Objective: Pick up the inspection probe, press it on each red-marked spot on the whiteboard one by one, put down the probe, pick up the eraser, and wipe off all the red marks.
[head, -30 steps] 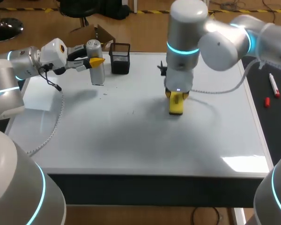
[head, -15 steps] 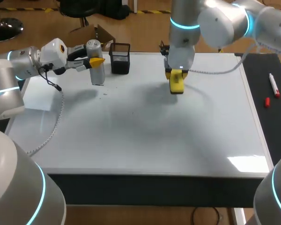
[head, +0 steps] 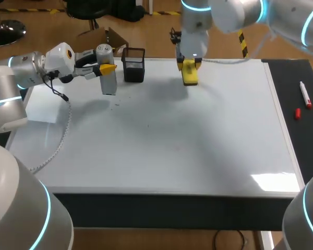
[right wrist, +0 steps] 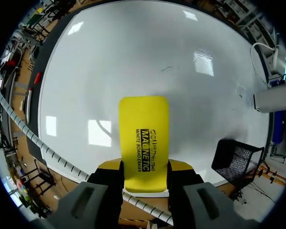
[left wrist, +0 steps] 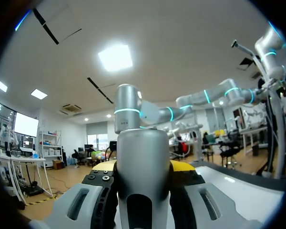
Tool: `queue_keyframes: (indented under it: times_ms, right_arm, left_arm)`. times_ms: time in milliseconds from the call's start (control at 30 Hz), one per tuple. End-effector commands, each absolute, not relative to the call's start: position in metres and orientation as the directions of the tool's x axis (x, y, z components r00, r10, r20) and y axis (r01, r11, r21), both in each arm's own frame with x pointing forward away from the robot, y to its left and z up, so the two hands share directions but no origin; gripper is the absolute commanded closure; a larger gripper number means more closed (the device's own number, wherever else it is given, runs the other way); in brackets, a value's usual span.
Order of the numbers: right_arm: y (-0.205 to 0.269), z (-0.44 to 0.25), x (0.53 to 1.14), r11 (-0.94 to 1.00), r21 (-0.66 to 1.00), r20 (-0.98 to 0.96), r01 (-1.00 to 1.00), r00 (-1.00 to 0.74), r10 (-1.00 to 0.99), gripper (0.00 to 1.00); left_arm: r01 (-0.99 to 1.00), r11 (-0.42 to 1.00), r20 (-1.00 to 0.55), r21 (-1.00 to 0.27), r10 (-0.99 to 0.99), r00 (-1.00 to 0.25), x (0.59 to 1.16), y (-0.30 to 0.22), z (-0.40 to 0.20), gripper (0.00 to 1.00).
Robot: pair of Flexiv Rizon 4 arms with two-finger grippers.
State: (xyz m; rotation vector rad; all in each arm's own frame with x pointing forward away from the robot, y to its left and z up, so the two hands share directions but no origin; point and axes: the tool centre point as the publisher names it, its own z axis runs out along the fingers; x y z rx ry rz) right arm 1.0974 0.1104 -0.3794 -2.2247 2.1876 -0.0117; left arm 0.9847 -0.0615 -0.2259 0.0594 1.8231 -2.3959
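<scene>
Left gripper: clamped on the inspection probe, one finger on each side of the silver body. Left wrist view agrees, with the barrel filling the gap between the fingers.
Inspection probe: upright silver cylinder over the far-left part of the whiteboard, just left of the mesh basket. Lower end close to the board; contact not discernible.
Right gripper: closed around the eraser, fingers pressing its two long sides.
Eraser: yellow block with black print on its face, hanging lengthwise from the fingers. Near the board's far edge, right of the basket, held off the surface.
Left arm: in from the left side of the head view, wrist roughly level above the board's far-left corner.
Right arm: in from the upper right of the head view, reaching toward the middle, wrist pointing down.
Whiteboard: white, with a few faint dark specks left of centre and a glare patch toward the near-right corner.
Mesh basket: black, square, at the far edge between probe and eraser, apart from both.
Cable: ribbed white hose trailing from the left wrist along the board's left side.
Marker: white with a red end, lying on the dark mat right of the board, a small red cap just beside it.
White pad: flat at the board's left edge, below the left arm.
</scene>
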Motion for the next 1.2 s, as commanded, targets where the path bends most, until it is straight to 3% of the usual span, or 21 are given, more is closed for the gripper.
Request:
queue_keyframes:
  times_ms: [33,467,967,1000,1033,1067,1200]
  right_arm:
    - [0.127,-0.386,1.124,-0.009,0.096,0.009,-0.995,0.01,-1.0,1.0]
    - [0.165,-0.413,1.139,0.015,0.115,-0.026,-0.993,-0.018,-0.999,1.0]
    - [0.165,-0.424,1.133,0.033,0.078,0.019,-0.996,-0.032,-0.999,1.0]
    - [0.165,-0.424,1.133,0.035,0.078,0.021,-0.996,-0.033,-0.999,0.86]
    - [0.164,-0.425,1.133,0.036,0.079,0.019,-0.996,-0.035,-0.999,0.17]
    - [0.162,-0.425,1.132,0.04,0.078,0.021,-0.996,-0.039,-0.999,0.0]
    - [0.157,-0.424,1.129,0.061,0.071,0.023,-0.996,-0.06,-0.998,0.0]
  left_arm:
    - [0.129,-0.259,-0.111,-0.957,-0.084,-0.99,0.984,-0.062,-0.224,1.0]
    - [0.129,-0.259,-0.111,-0.957,-0.084,-0.99,0.984,-0.062,-0.224,1.0]
    - [0.129,-0.259,-0.111,-0.957,-0.084,-0.99,0.984,-0.062,-0.224,1.0]
    - [0.129,-0.259,-0.111,-0.957,-0.084,-0.99,0.984,-0.062,-0.224,1.0]
    - [0.129,-0.259,-0.111,-0.957,-0.084,-0.99,0.984,-0.062,-0.224,1.0]
    - [0.129,-0.259,-0.111,-0.957,-0.084,-0.99,0.984,-0.062,-0.224,1.0]
    - [0.129,-0.259,-0.111,-0.957,-0.084,-0.99,0.984,-0.062,-0.224,1.0]
